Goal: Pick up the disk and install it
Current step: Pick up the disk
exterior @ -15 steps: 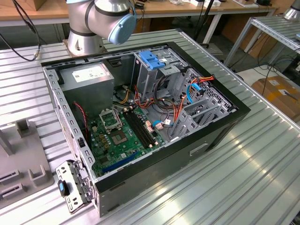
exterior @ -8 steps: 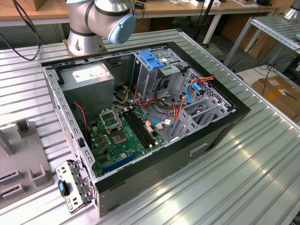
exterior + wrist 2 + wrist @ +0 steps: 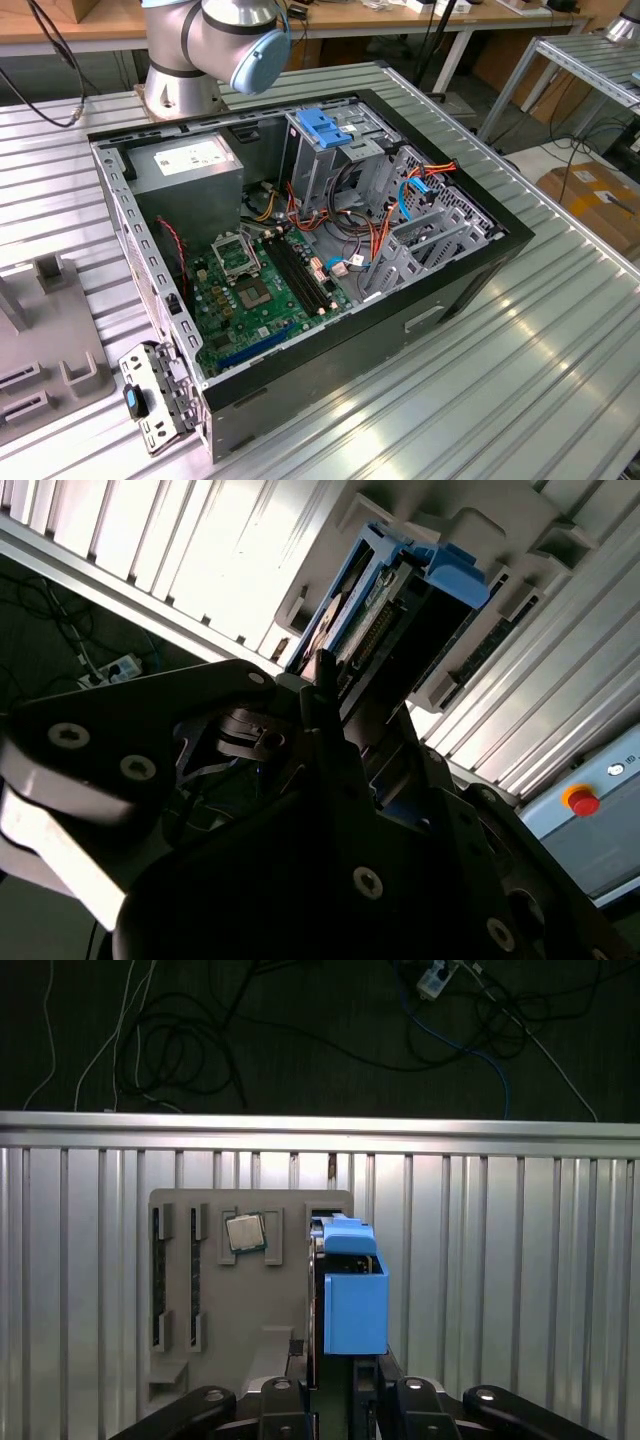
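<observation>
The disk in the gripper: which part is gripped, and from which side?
The disk is gripped probably across its two broad flat faces near the blue top edge, from straight above. It is already held in the gripper, clear above the grey holder.
</observation>
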Action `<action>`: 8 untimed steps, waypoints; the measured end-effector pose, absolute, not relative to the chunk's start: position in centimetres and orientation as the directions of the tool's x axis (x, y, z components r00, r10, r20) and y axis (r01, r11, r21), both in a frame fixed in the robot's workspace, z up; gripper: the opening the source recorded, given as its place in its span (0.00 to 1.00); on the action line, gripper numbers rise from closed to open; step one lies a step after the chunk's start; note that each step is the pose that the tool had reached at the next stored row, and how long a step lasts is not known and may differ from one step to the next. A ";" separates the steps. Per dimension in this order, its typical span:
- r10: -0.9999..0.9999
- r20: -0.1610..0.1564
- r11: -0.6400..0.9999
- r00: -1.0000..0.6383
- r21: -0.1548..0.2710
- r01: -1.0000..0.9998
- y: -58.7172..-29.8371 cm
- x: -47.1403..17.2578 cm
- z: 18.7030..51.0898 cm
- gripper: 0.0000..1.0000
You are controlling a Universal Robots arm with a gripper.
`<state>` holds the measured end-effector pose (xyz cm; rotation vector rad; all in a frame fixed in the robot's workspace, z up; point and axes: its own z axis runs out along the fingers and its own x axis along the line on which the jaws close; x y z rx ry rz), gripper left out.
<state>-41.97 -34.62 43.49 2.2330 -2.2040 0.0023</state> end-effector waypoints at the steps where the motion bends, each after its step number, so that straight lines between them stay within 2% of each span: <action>1: -1.000 0.004 -0.013 0.013 0.002 -1.000 -34.6 -42.0 43.5 0.35; 8: -1.000 0.004 -0.013 0.013 0.002 -1.000 -34.6 -42.0 44.0 0.35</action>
